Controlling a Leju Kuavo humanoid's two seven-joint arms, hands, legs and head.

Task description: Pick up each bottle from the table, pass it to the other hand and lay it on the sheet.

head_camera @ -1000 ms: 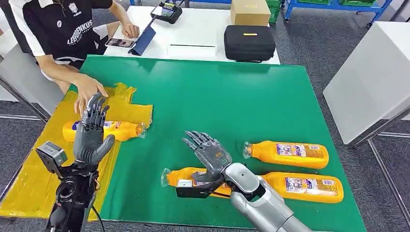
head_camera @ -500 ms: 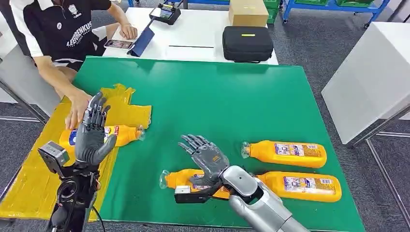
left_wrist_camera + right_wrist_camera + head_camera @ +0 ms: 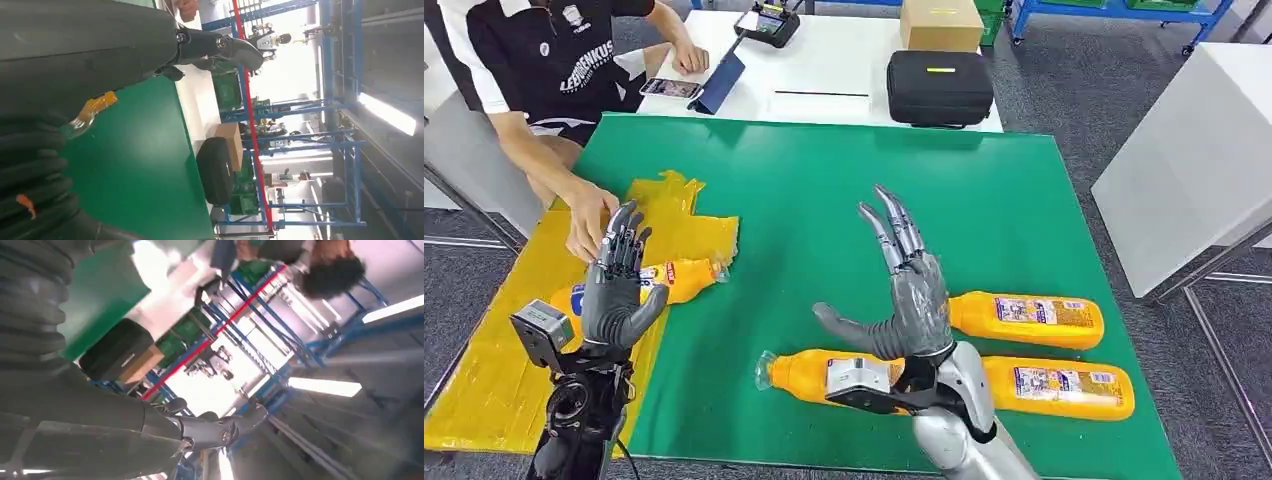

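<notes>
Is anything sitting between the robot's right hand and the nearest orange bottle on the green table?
Nothing visible blocks it. The right hand is raised, open, above the nearest orange plastic bottle lying on the green table. The hand's own wrist covers that bottle's middle in the head view.

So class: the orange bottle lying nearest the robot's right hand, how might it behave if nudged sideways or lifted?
The nearest orange bottle lies on its side on the flat green table, so a nudge would probably roll it. Its body looks like smooth plastic, perhaps slippery. The right hand is raised and open above it, holding nothing.
</notes>
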